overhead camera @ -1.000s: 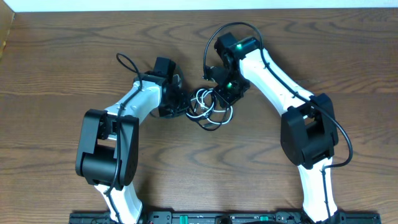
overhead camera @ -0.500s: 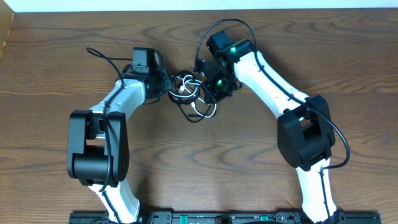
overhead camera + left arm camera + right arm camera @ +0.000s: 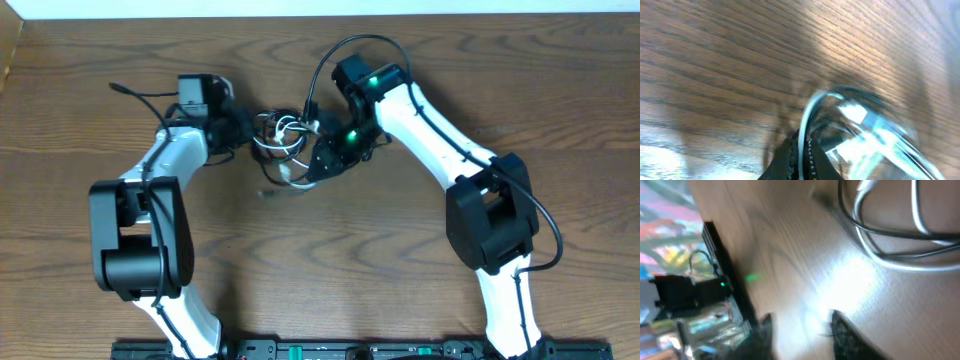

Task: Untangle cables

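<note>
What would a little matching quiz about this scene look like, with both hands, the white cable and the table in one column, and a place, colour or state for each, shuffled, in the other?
Things:
1. left hand
2. right hand
3. white cable
4. table

Place, colour or state:
A. brown wood grain
B. fingers apart, nothing between them
C. looped between the two hands
D. shut on the cables

Pairs: 1-D, 2-B, 3-C, 4-A.
</note>
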`<control>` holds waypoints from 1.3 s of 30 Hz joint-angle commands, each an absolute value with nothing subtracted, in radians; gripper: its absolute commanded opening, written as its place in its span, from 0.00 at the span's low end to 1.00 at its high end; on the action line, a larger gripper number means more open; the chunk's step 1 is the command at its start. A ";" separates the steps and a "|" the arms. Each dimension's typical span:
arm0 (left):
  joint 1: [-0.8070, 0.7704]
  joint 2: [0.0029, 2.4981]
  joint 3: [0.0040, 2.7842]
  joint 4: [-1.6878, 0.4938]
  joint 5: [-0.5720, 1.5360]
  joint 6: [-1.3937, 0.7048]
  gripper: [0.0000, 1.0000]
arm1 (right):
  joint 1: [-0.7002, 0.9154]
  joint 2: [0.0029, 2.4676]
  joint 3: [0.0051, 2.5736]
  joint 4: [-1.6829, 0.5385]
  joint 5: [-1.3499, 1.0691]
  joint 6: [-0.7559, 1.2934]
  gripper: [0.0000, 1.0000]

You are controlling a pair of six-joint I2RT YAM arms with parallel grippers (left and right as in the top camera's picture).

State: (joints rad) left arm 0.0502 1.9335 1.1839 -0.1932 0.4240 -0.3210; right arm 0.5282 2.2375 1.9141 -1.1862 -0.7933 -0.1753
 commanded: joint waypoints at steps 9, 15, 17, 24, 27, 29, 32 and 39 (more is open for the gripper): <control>0.078 1.934 1.182 -0.204 0.524 -0.335 0.08 | 0.536 2.212 1.920 -1.084 -0.630 -0.064 0.62; 0.078 1.934 1.182 -0.236 0.524 -0.334 0.63 | 0.594 2.219 1.901 -0.917 -0.582 0.091 0.07; 0.078 1.934 1.182 -0.251 0.516 -0.334 0.63 | 0.615 2.230 1.895 -0.881 -0.551 0.120 0.01; 0.043 1.943 1.182 -0.265 0.455 -0.335 0.59 | 0.663 2.312 1.890 -0.799 -0.521 0.171 0.01; 0.012 1.943 1.182 -0.258 0.430 -0.335 0.52 | 0.669 2.362 1.890 -0.753 -0.493 0.215 0.01; -0.001 1.943 1.182 -0.264 0.379 -0.335 0.51 | 0.669 2.378 1.890 -0.747 -0.455 0.233 0.01; -0.015 1.944 1.182 -0.271 0.326 -0.358 0.51 | 0.669 2.406 1.890 -0.744 -0.443 0.238 0.01; -0.035 1.969 1.182 -0.255 0.323 -0.365 0.43 | 0.672 2.441 1.889 -0.783 -0.458 0.292 0.01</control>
State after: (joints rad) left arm -0.0265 1.9362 1.1839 -0.2611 0.3519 -0.3611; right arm 0.6682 2.4023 1.8954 -0.7612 -0.4709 0.2569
